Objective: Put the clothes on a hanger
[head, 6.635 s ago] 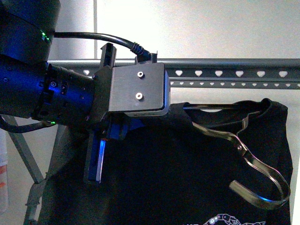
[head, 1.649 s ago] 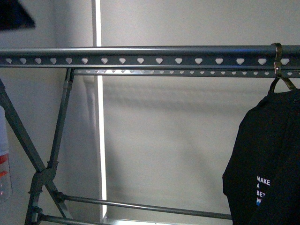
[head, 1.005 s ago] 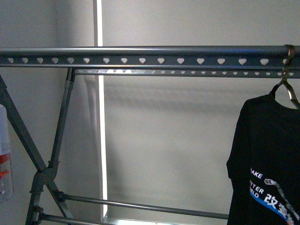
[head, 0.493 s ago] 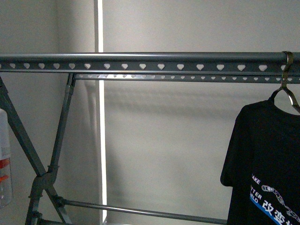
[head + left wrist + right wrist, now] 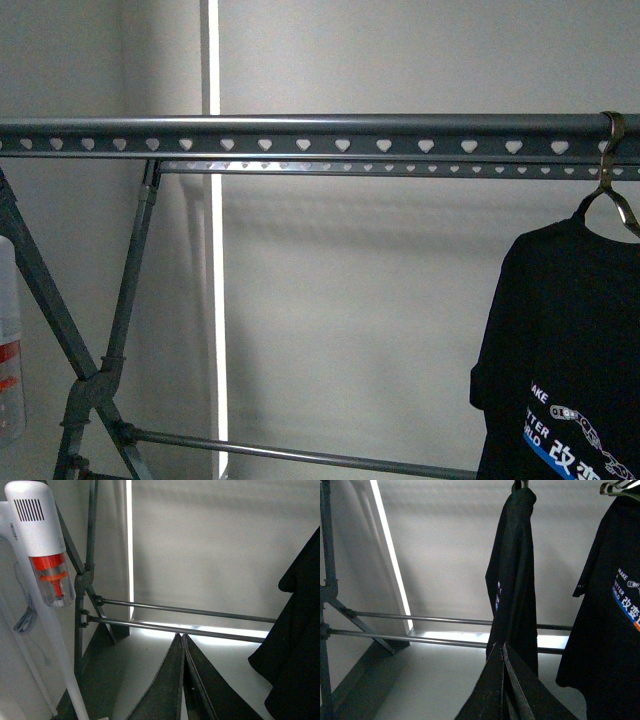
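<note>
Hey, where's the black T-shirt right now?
In the front view the black T-shirt hangs at the far right, on a metal hanger hook looped over the clothes rack's heart-punched rail.

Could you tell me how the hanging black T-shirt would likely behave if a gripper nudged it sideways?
The T-shirt looks limp, so it would probably fold rather than resist. Hanging from one hook on the rail, it would likely swing or twist.
</note>
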Available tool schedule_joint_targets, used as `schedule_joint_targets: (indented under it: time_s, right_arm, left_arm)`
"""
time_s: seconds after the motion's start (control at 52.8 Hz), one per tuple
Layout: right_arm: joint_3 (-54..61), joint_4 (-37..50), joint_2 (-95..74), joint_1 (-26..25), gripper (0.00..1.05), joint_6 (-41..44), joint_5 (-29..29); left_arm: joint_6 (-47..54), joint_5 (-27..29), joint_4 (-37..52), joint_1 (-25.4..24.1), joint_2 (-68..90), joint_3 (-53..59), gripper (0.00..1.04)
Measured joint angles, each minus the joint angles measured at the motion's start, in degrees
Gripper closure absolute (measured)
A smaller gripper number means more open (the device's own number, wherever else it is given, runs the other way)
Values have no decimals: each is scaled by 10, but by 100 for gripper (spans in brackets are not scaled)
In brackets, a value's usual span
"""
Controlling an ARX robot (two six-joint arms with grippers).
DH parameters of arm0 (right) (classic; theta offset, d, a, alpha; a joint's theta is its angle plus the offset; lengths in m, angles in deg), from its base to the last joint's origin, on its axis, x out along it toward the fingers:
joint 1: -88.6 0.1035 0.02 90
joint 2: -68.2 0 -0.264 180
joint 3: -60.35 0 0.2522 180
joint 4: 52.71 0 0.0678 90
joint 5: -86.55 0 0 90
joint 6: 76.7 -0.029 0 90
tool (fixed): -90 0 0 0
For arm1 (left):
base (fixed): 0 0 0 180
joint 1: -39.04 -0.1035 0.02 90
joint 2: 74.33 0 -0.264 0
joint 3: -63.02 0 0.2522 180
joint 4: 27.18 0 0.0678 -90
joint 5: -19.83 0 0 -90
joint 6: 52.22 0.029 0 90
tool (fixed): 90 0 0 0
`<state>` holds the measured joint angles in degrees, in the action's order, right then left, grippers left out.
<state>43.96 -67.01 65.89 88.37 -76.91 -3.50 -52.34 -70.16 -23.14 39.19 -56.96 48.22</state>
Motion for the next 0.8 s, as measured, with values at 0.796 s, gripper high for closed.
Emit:
schedule_joint_targets:
  time_s: [0.796]
  right_arm:
    - [23, 3, 21, 0, 63, 1, 0]
  left_arm:
    - [0, 0, -176, 0, -171, 0, 101]
